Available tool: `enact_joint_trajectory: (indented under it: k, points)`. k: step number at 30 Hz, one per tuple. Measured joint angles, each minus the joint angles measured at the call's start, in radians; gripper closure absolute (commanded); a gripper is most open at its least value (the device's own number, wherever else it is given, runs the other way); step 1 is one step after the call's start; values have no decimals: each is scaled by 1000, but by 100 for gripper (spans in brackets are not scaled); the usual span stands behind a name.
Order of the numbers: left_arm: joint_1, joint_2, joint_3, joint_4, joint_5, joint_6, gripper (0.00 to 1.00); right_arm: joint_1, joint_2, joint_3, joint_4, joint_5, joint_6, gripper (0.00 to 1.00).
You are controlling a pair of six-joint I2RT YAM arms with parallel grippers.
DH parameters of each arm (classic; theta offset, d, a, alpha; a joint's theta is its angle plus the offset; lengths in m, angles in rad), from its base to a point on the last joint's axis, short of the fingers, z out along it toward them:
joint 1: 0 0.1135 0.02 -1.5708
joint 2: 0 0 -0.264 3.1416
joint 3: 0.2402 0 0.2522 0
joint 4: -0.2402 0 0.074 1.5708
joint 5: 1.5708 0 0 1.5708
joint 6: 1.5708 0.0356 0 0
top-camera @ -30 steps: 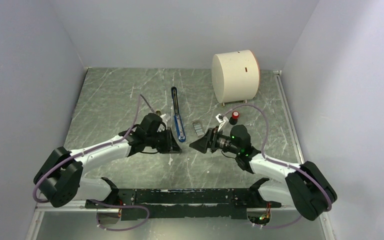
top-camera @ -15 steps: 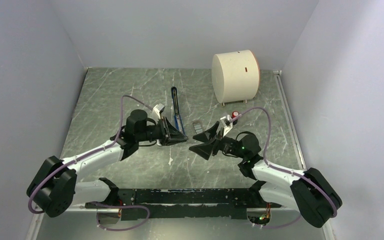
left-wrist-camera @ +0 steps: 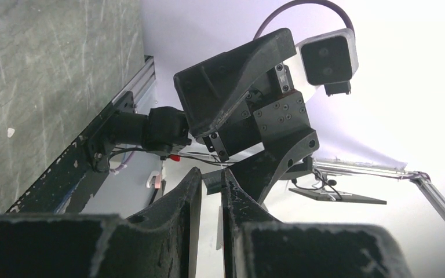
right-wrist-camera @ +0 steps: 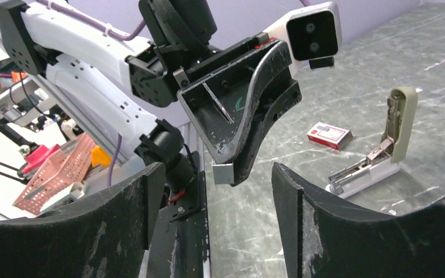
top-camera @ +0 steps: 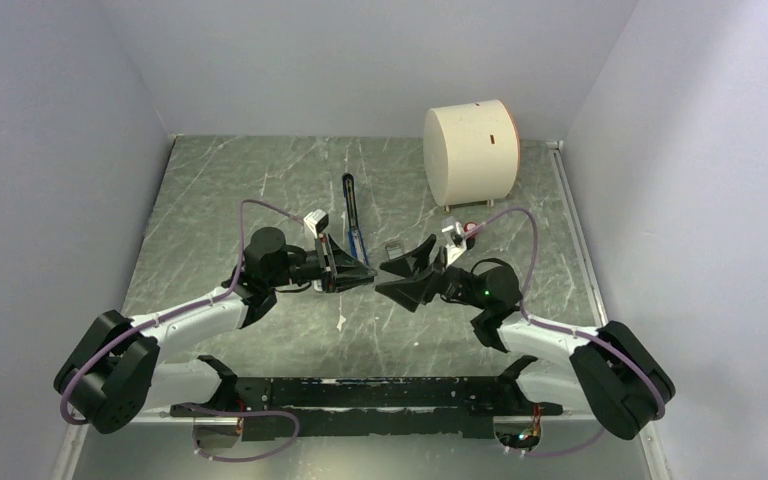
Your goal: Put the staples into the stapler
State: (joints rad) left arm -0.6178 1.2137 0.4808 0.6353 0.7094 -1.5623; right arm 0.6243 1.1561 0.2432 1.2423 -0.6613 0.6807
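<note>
Grey staples (right-wrist-camera: 223, 172) clenched in our left claw (left-wrist-camera: 211, 172), right claw (top-camera: 384, 278) released; stapler (top-camera: 357, 238) at twelve o'clock, insides unreadable.

We log both arms as alike: the left arm (top-camera: 195, 312) and right arm (top-camera: 552, 337) have white link shells between bulky black joint housings. A lilac cable (top-camera: 258, 202) runs along the left, a second along the right. We find the left gripper (left-wrist-camera: 210, 174) and right gripper (top-camera: 388, 279) matte black, with wedge-shaped fingers scuffed grey at the edges. Bracket plates carry small silver screws (left-wrist-camera: 284, 113). A pale twin-lens camera box (right-wrist-camera: 314, 30) sits on each wrist. A green light (top-camera: 487, 293) shows on the right arm.
</note>
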Motion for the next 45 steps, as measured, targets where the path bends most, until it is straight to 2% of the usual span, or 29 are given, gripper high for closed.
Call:
enact_joint_trajectory:
  k: [5,10,19,23,30,32,34,37,41,45]
  points:
    - [0,0,-6,38,3,-29,81,2,31,32,9,-3,14,37]
    - [0,3,-9,57,9,-43,81,13,33,54,-17,-5,11,49]
    - [0,3,-9,57,10,-50,81,18,16,58,-79,-3,8,65]
    - [0,3,-9,57,13,-50,81,18,-13,60,-130,13,-1,79]
    - [8,5,-9,55,13,-38,78,19,-41,104,-249,27,-5,81]
    - [8,5,-9,54,13,-31,71,19,-51,104,-268,33,-8,81]
    - [8,5,-9,50,14,-25,56,20,-58,104,-279,35,-8,80]
    - [8,5,-8,31,12,-10,42,22,-71,104,-290,40,-10,80]
    - [13,-16,-3,-26,4,32,30,22,-96,104,-337,57,-22,78]
    - [37,-70,40,-206,-44,154,20,22,-129,103,-420,90,-46,78]
